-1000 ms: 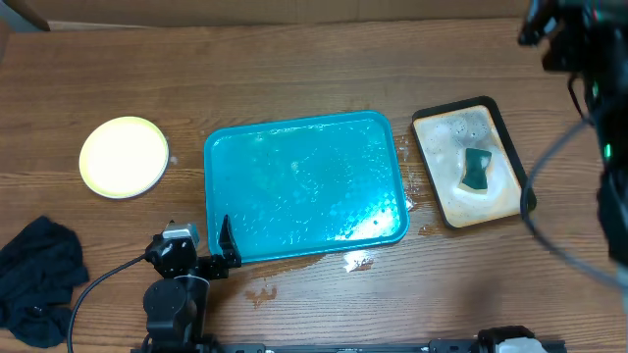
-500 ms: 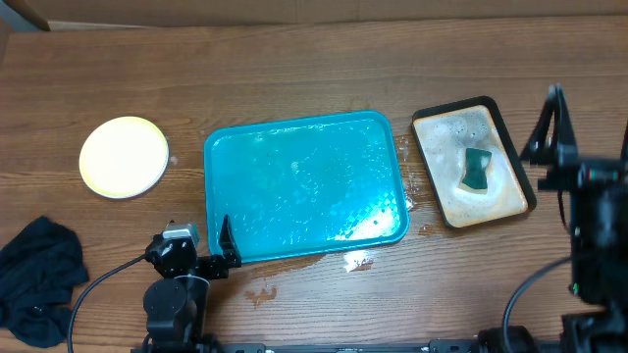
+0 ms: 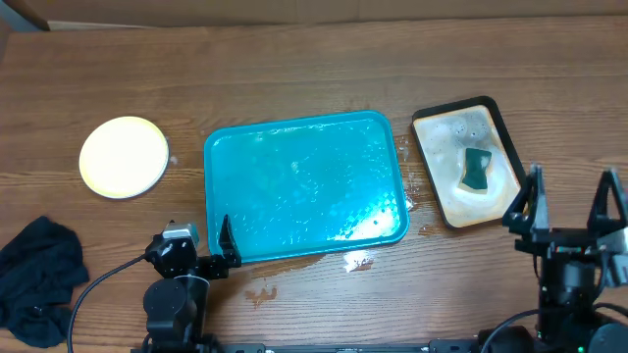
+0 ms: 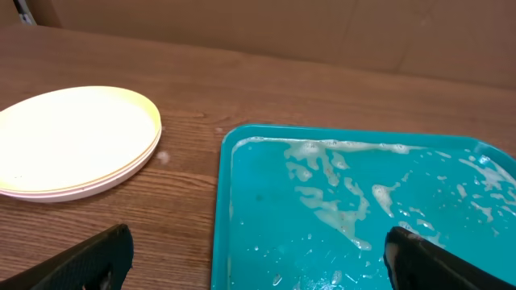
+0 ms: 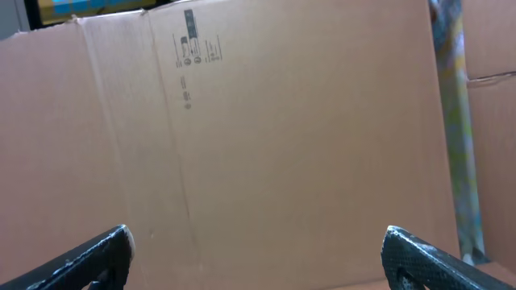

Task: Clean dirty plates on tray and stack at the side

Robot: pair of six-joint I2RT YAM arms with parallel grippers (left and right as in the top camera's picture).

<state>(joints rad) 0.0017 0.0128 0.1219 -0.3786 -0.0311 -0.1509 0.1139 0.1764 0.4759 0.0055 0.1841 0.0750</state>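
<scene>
Overhead view: you get bright, even room light from above, with short, soft shadows. The stack of round pale yellow-green and white plates (image 3: 124, 157) is blown out and the rim detail is lost. It stays overexposed in the left wrist view. The large turquoise-blue plastic tray (image 3: 294, 211) has white speckle glare on its wet surface. The crumpled dark blue cloth (image 3: 39, 279) is crushed near black. The black fingers (image 4: 89, 258) of the left gripper (image 4: 256, 242) are out of focus at the bottom corners. Right wrist view: the brown cardboard wall (image 5: 266, 145) is flat-lit and slightly soft, its print unreadable.

Plates (image 3: 124, 156) glare-washed, their count unclear
</scene>
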